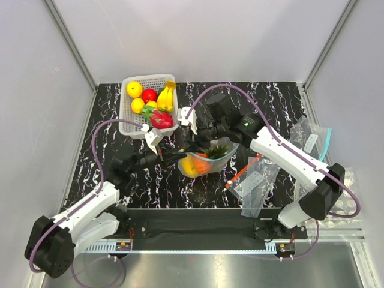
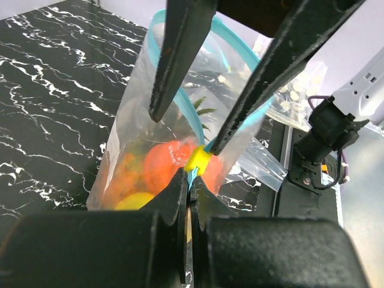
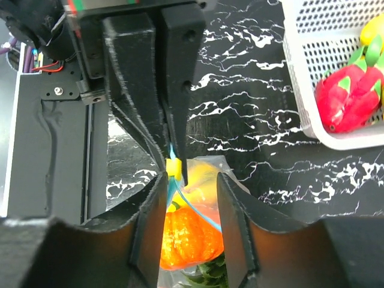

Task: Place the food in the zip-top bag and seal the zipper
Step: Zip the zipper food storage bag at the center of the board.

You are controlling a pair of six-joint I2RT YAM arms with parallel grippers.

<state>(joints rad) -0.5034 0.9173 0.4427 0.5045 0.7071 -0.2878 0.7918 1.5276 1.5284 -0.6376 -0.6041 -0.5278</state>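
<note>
At the middle of the black marbled desk (image 1: 264,108), seen from overhead, the zip-top bag (image 1: 223,157) stands with the food (image 1: 198,165) inside, both arms reaching to its mouth and a white basket (image 1: 129,123) of other toy fruit just behind. From the left wrist, the left gripper (image 2: 189,180) is pinched together on the zipper (image 2: 237,41) at its yellow slider (image 2: 197,159), while the right gripper (image 2: 186,129) stands spread apart over the gaping mouth. From the right wrist, those parted fingers (image 3: 150,240) have the teal strip between them, above the round orange fruit (image 3: 189,240).
</note>
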